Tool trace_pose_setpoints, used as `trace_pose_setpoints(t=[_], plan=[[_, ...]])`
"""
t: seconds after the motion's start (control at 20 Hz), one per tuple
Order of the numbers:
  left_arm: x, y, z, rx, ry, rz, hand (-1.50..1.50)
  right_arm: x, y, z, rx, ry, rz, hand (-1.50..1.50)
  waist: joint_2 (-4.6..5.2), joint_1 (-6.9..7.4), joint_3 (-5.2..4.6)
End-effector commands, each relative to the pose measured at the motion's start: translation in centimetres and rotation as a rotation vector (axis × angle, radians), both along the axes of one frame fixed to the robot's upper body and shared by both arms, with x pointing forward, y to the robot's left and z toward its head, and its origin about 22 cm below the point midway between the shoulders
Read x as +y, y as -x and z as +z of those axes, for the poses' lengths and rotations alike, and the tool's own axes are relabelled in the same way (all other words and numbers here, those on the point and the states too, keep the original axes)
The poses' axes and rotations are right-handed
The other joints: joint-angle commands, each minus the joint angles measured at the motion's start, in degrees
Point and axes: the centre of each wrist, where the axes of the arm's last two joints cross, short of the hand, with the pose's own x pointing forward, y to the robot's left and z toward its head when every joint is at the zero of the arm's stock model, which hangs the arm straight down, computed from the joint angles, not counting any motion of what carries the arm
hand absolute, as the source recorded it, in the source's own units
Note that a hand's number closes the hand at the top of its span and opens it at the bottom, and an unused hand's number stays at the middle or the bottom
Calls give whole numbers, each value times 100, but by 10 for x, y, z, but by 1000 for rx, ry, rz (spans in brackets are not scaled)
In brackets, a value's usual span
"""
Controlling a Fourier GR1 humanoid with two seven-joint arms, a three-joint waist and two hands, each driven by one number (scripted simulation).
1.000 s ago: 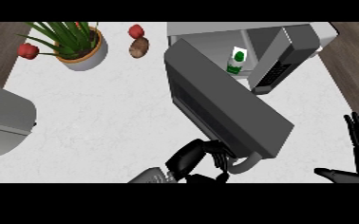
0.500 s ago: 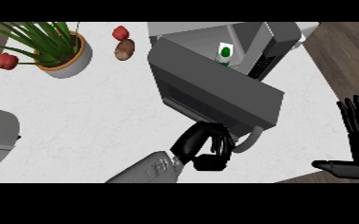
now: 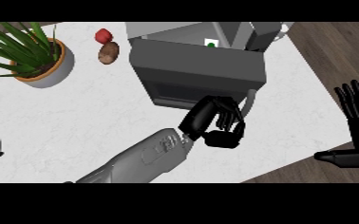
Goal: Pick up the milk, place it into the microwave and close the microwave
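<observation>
Milk (image 3: 210, 44) sits inside; left hand (image 3: 217, 123), clenched on nothing, should press the microwave door (image 3: 203, 69) squarely until it latches.

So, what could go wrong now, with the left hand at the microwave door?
The door is not yet shut, and the milk shows just behind its top edge; if it stands near the opening, the door may knock it. The left hand sits at the door's edge by the handle, so it might slip off.
</observation>
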Motion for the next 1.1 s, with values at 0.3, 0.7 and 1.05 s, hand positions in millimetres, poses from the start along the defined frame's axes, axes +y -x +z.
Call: trace_pose_setpoints(t=[0.3,0.7,1.05], plan=[[-17,-33,41,-68,34,64,150,10,-28,34,-88,-37,150,-150,141,-401,21],[-19,-51,59,-81,33,133,150,18,-42,52,-111,-55,223,-150,213,-615,39],[-25,-63,82,-103,71,149,150,34,-56,72,-113,-52,370,-150,311,-733,56]])
